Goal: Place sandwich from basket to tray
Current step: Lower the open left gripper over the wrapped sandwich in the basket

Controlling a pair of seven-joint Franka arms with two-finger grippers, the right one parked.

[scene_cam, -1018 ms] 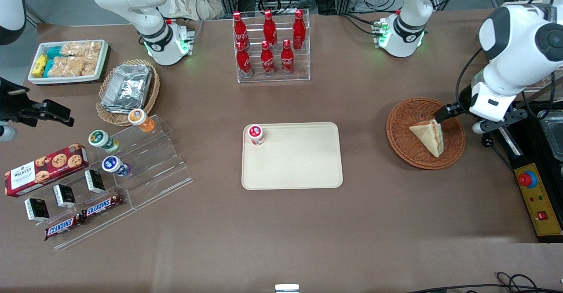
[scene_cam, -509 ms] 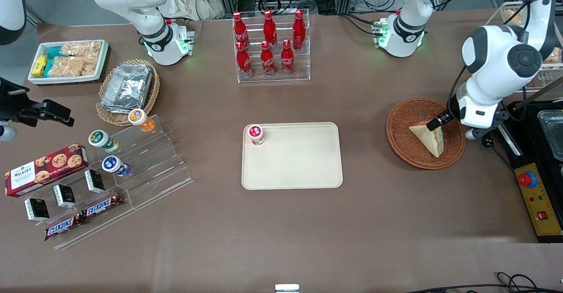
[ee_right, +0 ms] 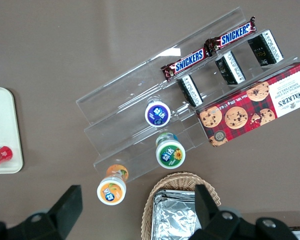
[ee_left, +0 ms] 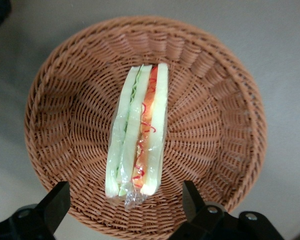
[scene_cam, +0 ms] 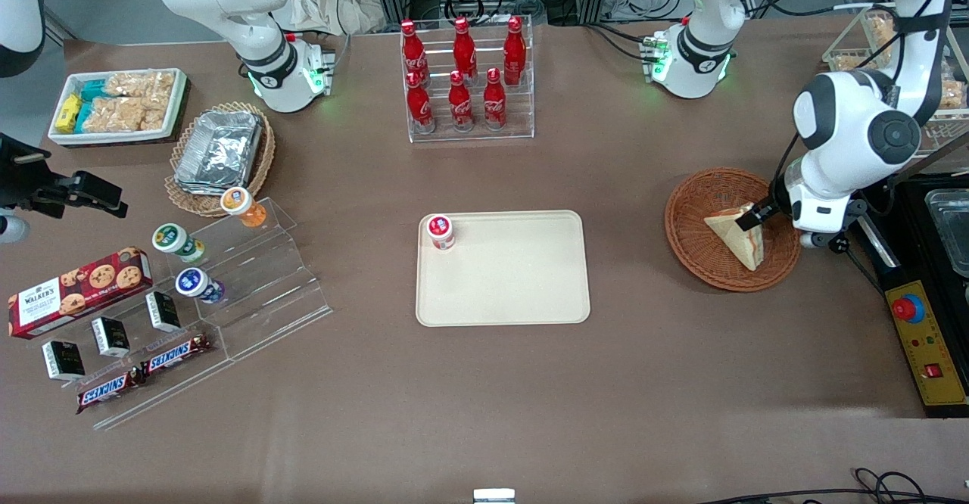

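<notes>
Sandwich (ee_left: 137,132) lying in basket (ee_left: 225,100), claw (ee_left: 125,207) spread wide above it, empty, tray (scene_cam: 522,292) holding small jar (scene_cam: 440,231)

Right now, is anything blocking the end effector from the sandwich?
Nothing visible. The end effector hangs open above the sandwich, which lies alone in the basket, a finger on either side.

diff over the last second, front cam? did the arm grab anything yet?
No grab yet. The left arm lowered over the basket, bringing its end effector down to the sandwich at the end farther from the front camera. Its fingers are open in the wrist view, straddling the wedge. The sandwich lies in the same spot in the basket; the tray and the small cup on it are unchanged.
</notes>
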